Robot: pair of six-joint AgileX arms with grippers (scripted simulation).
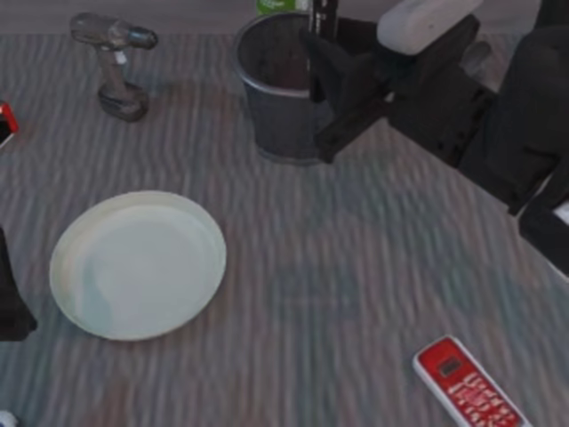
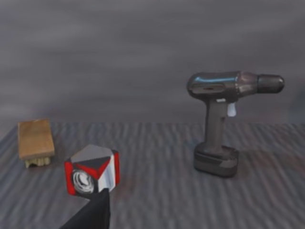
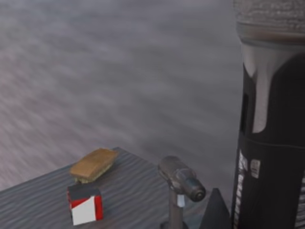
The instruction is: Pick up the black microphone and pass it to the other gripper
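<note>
The black microphone [image 1: 324, 16] is held upright in the air, over a bin, with its silver mesh head up. It fills the right wrist view [image 3: 269, 129], very close. My right gripper [image 1: 327, 98], under a rounded white cap, hovers over the bin, gripping the microphone. It is closed and its jaws hold the microphone. One of its fingertips [image 3: 215, 212] shows beside the handle, with the microphone between the fingers. The other gripper, my left one [image 1: 11, 298], is parked at the left edge. Only one fingertip [image 2: 97, 210] shows, set far off to the side.
A dark metal bin [image 1: 267, 124] sits under the right gripper. A grey drill [image 1: 116, 62] stands at the back left and a white plate [image 1: 138, 264] lies front left. A red phone [image 1: 467, 384] lies front right. A red-white cube [image 2: 93, 170] and a wooden block [image 2: 35, 139] sit far left.
</note>
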